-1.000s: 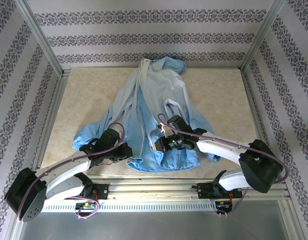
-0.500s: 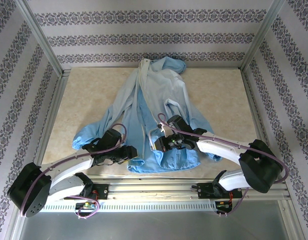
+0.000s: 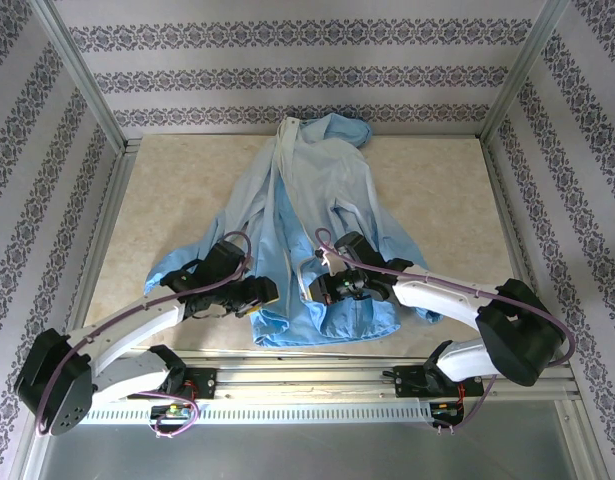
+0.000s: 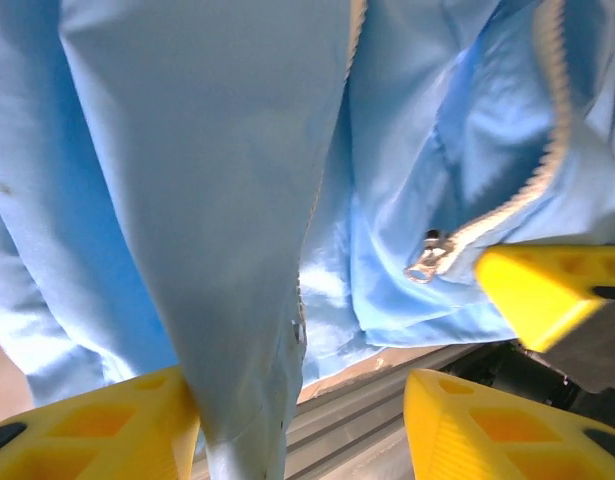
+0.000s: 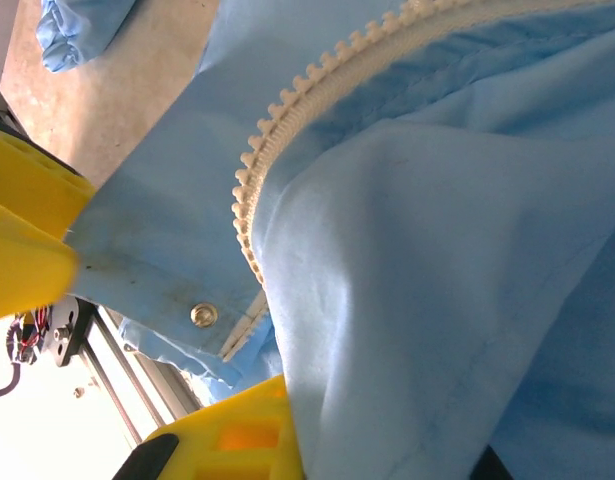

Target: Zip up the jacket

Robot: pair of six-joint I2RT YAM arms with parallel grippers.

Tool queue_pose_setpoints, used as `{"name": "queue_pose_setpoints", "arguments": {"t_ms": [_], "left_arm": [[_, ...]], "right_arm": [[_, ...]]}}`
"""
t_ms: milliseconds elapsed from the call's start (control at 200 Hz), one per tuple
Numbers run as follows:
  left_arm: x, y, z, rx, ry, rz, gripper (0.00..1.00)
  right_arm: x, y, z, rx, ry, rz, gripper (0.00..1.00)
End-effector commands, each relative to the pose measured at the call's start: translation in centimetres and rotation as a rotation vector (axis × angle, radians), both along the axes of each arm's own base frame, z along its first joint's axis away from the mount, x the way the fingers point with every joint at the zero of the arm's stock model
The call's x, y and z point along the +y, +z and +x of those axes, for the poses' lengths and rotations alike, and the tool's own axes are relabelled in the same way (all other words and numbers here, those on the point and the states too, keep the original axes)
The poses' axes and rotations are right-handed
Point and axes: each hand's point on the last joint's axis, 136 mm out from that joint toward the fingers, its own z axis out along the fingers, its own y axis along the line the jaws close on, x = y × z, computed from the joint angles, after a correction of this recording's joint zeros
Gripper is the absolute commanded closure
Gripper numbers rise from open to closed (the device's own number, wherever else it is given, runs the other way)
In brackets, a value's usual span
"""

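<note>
Left wrist view: left fingers [image 4: 87,430] apart, gripping nothing, with a hanging fold of the jacket [image 4: 207,150] lying against the inner side of one of them. Further out, a metal zipper slider [image 4: 427,258] at the low end of a toothed strip, just beside a yellow tip of the right fingers [image 4: 547,290]. Right wrist view: right fingers clamped together on a fold of the light-blue fabric, near pale zipper teeth [image 5: 287,110] and a small metal snap [image 5: 203,315] at the hem corner. From above: both arms reaching inward to the hem, close to each other. Jacket spread on the beige table [image 3: 177,180], hood toward the far wall, hem at the near edge, front open.
</note>
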Motion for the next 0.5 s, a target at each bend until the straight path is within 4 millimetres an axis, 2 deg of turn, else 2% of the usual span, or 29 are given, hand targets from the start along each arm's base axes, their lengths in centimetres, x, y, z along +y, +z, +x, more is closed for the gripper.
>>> {"name": "queue_pose_setpoints", "arguments": {"t_ms": [0,135,220,495], "left_arm": [[2.5,0.3,-1.1,0.032,0.014,0.169,0.45],[1.5,0.6,-1.1,0.028,0.024,0.233,0.43],[0.6,-0.1,-1.0,0.036,0.034,0.253,0.38],[0.1,-2.2,-0.8,0.068,0.074,0.328,0.29]], "right_arm": [[-0.1,0.4,0.1,-0.024,-0.003,0.021,1.0],[-0.3,0.4,0.2,-0.037,-0.006,0.02,1.0],[-0.4,0.5,0.2,-0.044,-0.008,0.023,1.0],[-1.2,0.2,-0.2,-0.047,-0.014,0.033,1.0]]}}
